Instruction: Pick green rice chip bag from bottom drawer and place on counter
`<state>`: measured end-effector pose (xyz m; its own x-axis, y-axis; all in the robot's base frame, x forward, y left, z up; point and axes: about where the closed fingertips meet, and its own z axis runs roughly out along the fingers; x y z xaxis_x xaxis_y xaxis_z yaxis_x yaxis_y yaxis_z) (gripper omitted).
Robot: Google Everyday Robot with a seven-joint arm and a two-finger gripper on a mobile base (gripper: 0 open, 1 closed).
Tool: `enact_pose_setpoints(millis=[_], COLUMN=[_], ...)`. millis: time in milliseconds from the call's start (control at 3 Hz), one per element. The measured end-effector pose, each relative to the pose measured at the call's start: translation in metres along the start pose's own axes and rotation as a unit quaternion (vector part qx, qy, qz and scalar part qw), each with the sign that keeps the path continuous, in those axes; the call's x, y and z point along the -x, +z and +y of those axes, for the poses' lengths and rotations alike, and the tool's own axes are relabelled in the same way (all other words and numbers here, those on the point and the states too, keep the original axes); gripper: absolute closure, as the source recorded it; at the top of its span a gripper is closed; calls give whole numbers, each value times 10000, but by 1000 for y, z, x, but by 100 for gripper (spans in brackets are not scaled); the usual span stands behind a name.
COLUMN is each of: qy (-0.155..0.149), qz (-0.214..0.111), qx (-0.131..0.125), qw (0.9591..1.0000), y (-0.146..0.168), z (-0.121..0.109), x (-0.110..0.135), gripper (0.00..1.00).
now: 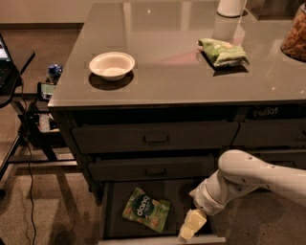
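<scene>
Glossy and grey, the counter [181, 81] fills the upper part of the camera view, topping a dark cabinet whose two closed drawer fronts [155, 139] carry small rectangular handles. On the slab a white bowl [112, 64] sits toward the left, and a lumpy green-and-white bag [223, 51] lies well apart from it toward the right; a white cylinder [231, 7] stands at the far edge. Below the closed fronts the bottom drawer [112, 217] is pulled open, its dark floor showing. The green rice chip bag [146, 209] lies flat on that floor, left of centre, logo side up and slightly skewed. A white arm [253, 179] reaches in from the right and bends downward, and the gripper [189, 229] hangs over the drawer's right front part, near the pale rim, to the right of the bag and not touching it. Whether the gripper is open or closed cannot be told. It holds nothing that can be seen. A dark cable [31, 191] trails over the carpet at the left.
</scene>
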<state>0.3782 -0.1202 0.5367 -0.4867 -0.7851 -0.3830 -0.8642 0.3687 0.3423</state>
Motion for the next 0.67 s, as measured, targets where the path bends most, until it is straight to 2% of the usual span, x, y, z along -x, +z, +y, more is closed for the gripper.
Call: enact_pose_setpoints(millis=[667], qy=[97], qz=[-73], qx=[141], qw=[9998], y=[24], z=[-1], x=[-5], gripper=[0])
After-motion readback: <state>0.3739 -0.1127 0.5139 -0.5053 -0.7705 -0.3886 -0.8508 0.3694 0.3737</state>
